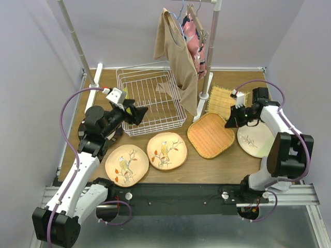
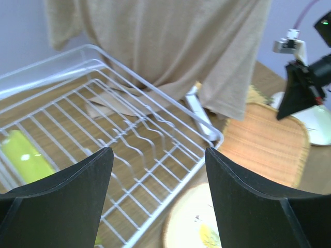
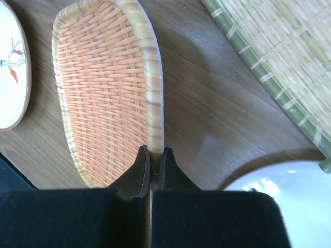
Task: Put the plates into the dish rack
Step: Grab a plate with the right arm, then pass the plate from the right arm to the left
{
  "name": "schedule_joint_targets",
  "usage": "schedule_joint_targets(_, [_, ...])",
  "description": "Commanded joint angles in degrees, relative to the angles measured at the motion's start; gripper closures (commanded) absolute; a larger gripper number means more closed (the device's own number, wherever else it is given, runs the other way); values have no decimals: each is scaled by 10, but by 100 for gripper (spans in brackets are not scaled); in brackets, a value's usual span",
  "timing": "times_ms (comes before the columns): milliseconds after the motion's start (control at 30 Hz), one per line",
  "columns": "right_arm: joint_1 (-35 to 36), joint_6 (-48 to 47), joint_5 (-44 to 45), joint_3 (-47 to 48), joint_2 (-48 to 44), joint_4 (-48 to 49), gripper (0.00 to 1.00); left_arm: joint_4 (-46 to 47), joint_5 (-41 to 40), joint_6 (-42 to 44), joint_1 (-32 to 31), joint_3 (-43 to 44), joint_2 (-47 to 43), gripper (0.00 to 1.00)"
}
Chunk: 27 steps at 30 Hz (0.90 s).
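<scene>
Left tool wide apart, raised; right tool pinched together, low

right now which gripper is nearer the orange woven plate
Right. The right gripper grips the orange woven plate by its rim; the left gripper hangs open over the dish rack.

Beige top overhangs the dish rack — left half open.

Table: brown wood-grain top, centre.
Walls: pale lilac, at 9, 12 and 3 o'clock.
Clothes rail: white, 12 o'clock, foot on table; carries tan top and pink patterned garment on hangers.
Metal frame: 6 o'clock.
Floor: grey.
Light: even, soft shadows.
</scene>
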Motion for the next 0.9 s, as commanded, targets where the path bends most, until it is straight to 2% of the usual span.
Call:
schedule_joint_targets(0, [-8,-20,-14,24,-49,-47,99,24,99,-79,-4,-3,9,20])
schedule_joint_targets(233, [-9,14,-42,38,-107,-56,99,48,102,-153,-61,-20,30,20])
schedule_joint_targets(367, [-10,29,-48,44,-130,-62,99,103,87,-204,-103,-52,50,20])
schedule_joint_targets(567, [-10,41,-89,53,-159,-89,99,134,87,-204,-177,-80,86,20])
schedule_joint_targets(600, [-10,41,-109,52,-161,-93,99,136,12,-229,-183,-88,88,20])
schedule_joint_targets(633, [-10,36,-123,50,-163,-104,99,142,5,-287,-190,-92,90,20])
schedule_joint_targets(667, [-10,32,-134,49,-166,-110,99,155,0,-306,-198,-97,94,20])
schedule_joint_targets(867, [-9,0,-174,45,-181,-165,99,210,-30,-354,-224,-133,120,20])
